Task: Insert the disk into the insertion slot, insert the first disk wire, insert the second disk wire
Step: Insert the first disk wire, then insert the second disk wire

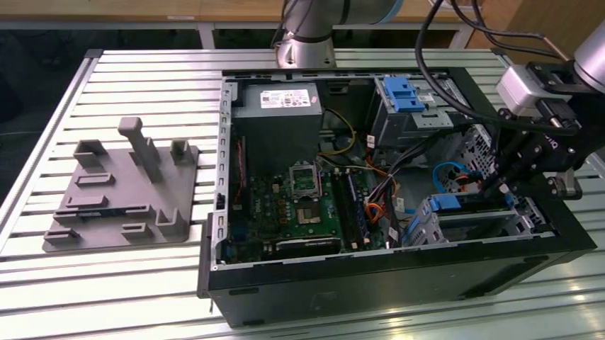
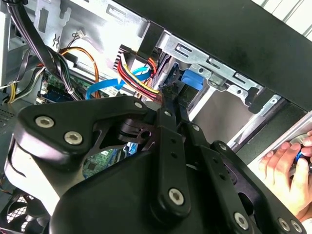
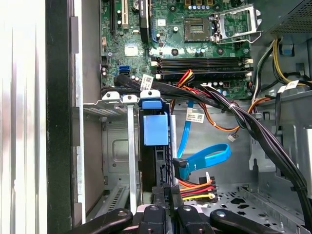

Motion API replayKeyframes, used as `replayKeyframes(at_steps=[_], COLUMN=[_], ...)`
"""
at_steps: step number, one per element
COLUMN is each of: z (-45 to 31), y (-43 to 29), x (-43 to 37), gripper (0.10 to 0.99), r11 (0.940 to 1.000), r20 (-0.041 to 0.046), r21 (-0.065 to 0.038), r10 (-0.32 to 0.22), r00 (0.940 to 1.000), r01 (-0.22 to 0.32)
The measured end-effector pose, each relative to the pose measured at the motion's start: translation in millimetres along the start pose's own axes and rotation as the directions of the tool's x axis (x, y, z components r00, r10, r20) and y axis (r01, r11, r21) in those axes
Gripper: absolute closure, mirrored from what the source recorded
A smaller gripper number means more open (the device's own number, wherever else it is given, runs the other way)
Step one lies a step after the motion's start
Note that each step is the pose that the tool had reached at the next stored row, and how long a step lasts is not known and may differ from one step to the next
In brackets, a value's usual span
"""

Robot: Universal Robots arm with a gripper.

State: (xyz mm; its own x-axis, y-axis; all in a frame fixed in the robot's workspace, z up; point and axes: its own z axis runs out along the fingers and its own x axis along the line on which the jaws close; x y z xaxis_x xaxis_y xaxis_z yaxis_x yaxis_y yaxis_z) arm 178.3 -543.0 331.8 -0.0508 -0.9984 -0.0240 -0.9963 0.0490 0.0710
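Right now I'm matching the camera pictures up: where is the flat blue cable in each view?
Exterior view: flat blue cable loops beside the disk's blue carrier, toward the exterior view's right.
Second wrist view: beside the red-and-yellow wires.
First wrist view: curled beside those wires.
Shared landmark: the disk's blue carrier.

The ribbed silver metal table point(image 1: 142, 78) shines at the exterior view's left. On it lies a dull grey plastic holder block point(image 1: 118, 198). The big black computer case point(image 1: 378, 287) looks smooth and a bit shiny. The silver sheet-metal drive cage point(image 3: 114, 146) is bare metal. The blue plastic carrier frame point(image 3: 155, 129) is smooth. The black gripper point(image 2: 169, 92) looks dull, with shiny metal screws.
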Motion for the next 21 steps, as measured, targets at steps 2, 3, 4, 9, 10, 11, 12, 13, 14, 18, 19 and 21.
replayKeyframes(at_steps=[2, 3, 4, 9, 10, 11, 12, 13, 14, 18, 19, 21], z=[1.0, 1.6, 3.2, -2.5, -9.1, -11.9, -14.6, -17.5, -20.5, -22.7, -22.8, -22.9], y=[-0.2, -0.3, -0.5, -0.1, 0.5, 0.7, 0.9, 1.2, 1.4, 1.6, 1.6, 1.6], x=[0.0, 0.1, 0.2, 0.1, -0.8, -1.4, -2.2, -3.2, -4.1, -5.1, -5.1, -5.2], gripper=[0.925, 0.925, 0.925, 0.792, 0.737, 0.737, 0.678, 0.678, 0.612, 0.612, 0.612, 0.612], r11=[1.0000, 1.0000, 1.0000, 0.9999, 0.9999, 0.9999, 0.9999, 0.9999, 0.9999, 0.9999, 0.9999, 0.9999], r20=[0.0002, -0.0001, -0.0006, -0.0008, -0.0006, -0.0008, -0.0007, -0.0006, -0.0010, -0.0018, -0.0021, -0.0072], r21=[0.000, 0.000, 0.000, -0.001, -0.001, -0.001, -0.001, -0.001, -0.001, -0.001, -0.001, 0.000], r10=[-0.002, -0.003, -0.006, -0.011, -0.011, -0.011, -0.011, -0.011, -0.011, -0.011, -0.011, -0.010], r00=[1.0000, 1.0000, 1.0000, 0.9999, 0.9999, 0.9999, 0.9999, 0.9999, 0.9999, 0.9999, 0.9999, 0.9999], r01=[0.002, 0.003, 0.006, 0.011, 0.011, 0.011, 0.011, 0.011, 0.011, 0.011, 0.011, 0.010])
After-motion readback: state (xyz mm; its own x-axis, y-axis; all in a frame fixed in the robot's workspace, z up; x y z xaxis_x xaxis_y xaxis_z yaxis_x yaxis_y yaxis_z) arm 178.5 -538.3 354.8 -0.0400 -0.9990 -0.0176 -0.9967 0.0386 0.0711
